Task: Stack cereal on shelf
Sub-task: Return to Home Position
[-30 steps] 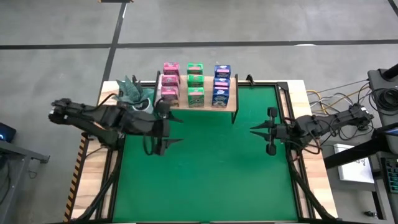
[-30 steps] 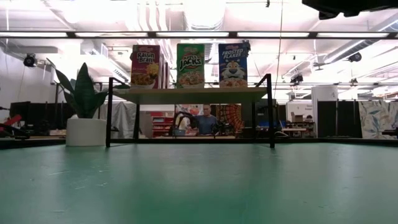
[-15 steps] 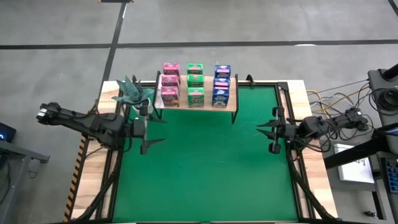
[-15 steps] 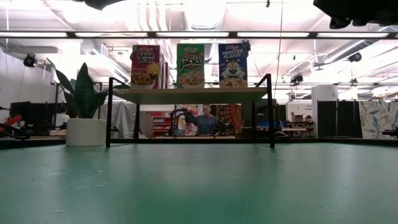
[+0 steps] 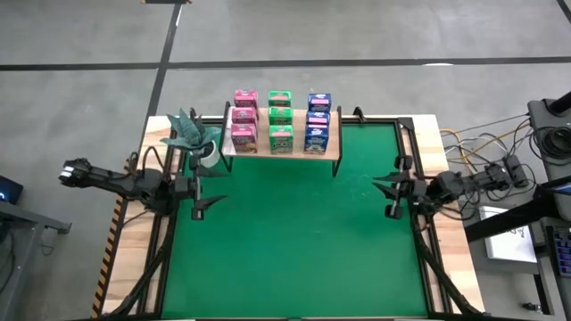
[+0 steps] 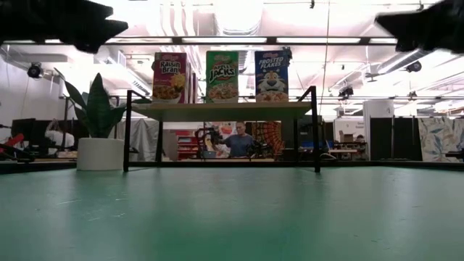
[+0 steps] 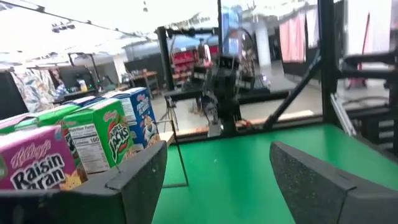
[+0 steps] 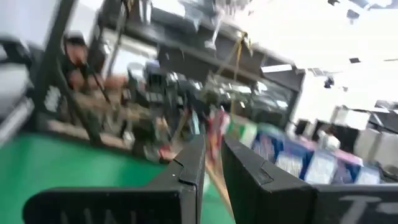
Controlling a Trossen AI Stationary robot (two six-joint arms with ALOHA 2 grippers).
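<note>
All nine cereal boxes (image 5: 280, 122) are sitting on the shelf (image 5: 296, 153) at the far edge of the green mat (image 5: 294, 250), in three columns of three: pink on the left, green in the middle, blue on the right. From table level only the front faces are showing: "Raisin Bran" on the pink box (image 6: 170, 76), "Apple Jacks" on the green box (image 6: 222, 75), and "Frosted Flakes" on the blue box (image 6: 271, 75), which also has a Kellogg's logo on top. The left wrist view is reading "Kellogg's Raisin Bran" on the nearest pink one, with a nutrition panel on the side of the green box next to it; the small print isn't legible. A white pot (image 6: 100, 154) is holding a green plant (image 6: 98, 109), standing just beside the shelf's left legs. The left gripper (image 5: 212, 189) is hanging over the mat's left edge, near the plant, with its jaws spread wide and nothing between them. The right gripper (image 5: 378, 185) is hanging over the mat's right edge, well apart from the shelf; its jaws are narrow, with just a thin slit showing in the right wrist view, and empty. A person (image 6: 238, 141) is sitting in the room behind, visible under the shelf.
</note>
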